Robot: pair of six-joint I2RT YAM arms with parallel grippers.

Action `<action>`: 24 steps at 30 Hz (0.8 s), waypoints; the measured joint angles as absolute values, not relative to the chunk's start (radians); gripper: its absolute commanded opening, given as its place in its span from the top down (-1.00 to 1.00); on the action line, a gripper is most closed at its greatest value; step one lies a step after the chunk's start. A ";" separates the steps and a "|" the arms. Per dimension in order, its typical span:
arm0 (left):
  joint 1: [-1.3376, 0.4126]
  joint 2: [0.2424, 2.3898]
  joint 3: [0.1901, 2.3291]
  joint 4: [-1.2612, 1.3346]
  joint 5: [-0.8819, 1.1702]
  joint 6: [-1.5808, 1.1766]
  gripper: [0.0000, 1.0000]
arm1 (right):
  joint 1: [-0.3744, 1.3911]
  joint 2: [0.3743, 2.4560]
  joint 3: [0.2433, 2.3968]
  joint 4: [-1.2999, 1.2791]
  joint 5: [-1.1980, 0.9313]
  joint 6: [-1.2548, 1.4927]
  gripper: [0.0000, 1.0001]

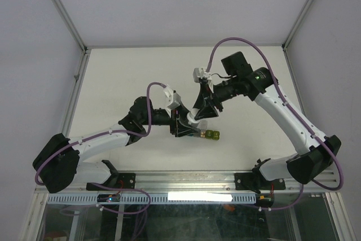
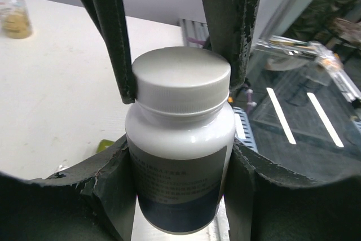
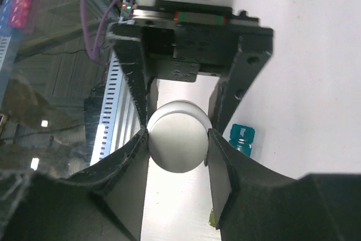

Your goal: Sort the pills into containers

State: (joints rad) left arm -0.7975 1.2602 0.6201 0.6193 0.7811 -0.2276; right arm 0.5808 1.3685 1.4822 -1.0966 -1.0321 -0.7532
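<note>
A white bottle (image 2: 179, 131) with a dark label sits upright between the fingers of my left gripper (image 2: 180, 165), which is shut on its body. My right gripper (image 3: 177, 135) reaches down from above and is shut on the bottle's white cap (image 3: 176, 145), one finger (image 2: 113, 43) pressing each side. In the top view both grippers meet at mid-table, the left (image 1: 180, 125) below the right (image 1: 198, 117). The strip of containers (image 1: 206, 135) lies just to their right; its teal compartment (image 3: 241, 137) shows beside the cap. No pills are in view.
A small amber bottle (image 2: 14, 18) stands further off on the white table (image 1: 130, 77). The metal rail (image 1: 186, 180) at the table's near edge lies well away from the bottle. Frame posts rise at the table's back corners.
</note>
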 measured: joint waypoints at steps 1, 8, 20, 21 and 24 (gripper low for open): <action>-0.798 1.252 0.609 0.620 0.740 -0.216 1.00 | 0.581 1.372 1.476 -1.069 -1.011 -0.708 0.48; -0.819 1.275 0.588 0.590 0.373 -0.104 1.00 | 0.567 1.386 1.385 -0.803 -0.816 -0.374 0.46; -0.831 1.402 0.621 0.724 0.063 0.044 1.00 | 0.423 1.477 1.377 -0.780 -0.942 -0.209 -0.98; -0.831 1.401 0.620 0.732 0.062 0.044 1.00 | 0.411 1.468 1.377 -0.780 -0.969 -0.218 -0.99; -0.831 1.380 0.595 0.749 0.065 0.043 1.00 | 0.366 1.429 1.382 -0.790 -1.046 -0.263 -0.98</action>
State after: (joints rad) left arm -0.8310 1.3796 0.5945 0.7490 0.0650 0.0425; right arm 0.3664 1.4292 1.3819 -0.7902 -1.0458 -0.2630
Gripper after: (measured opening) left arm 0.522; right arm 0.991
